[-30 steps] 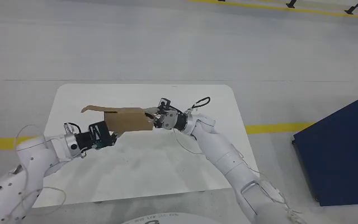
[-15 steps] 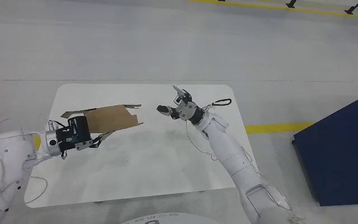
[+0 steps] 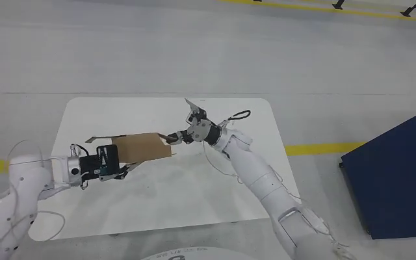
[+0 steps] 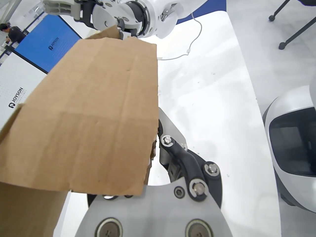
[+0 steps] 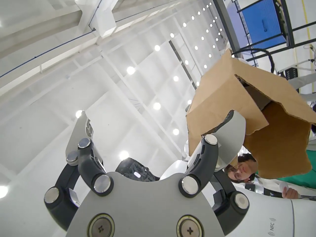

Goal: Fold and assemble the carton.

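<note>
Carton (image 3: 142, 147): brown, partly folded, flaps loose, held above white surface (image 3: 208, 195), left of centre in top view.
Left gripper (image 3: 125, 164): at carton's lower left end, clamped on its wall. In left wrist view one finger (image 4: 170, 136) sits just beside cardboard edge, other hidden behind carton.
Right gripper (image 3: 181, 121): at carton's right end, spread wide. One finger (image 5: 233, 129) touches end flap; other is clear of carton, pointing toward upper middle of top view.
</note>
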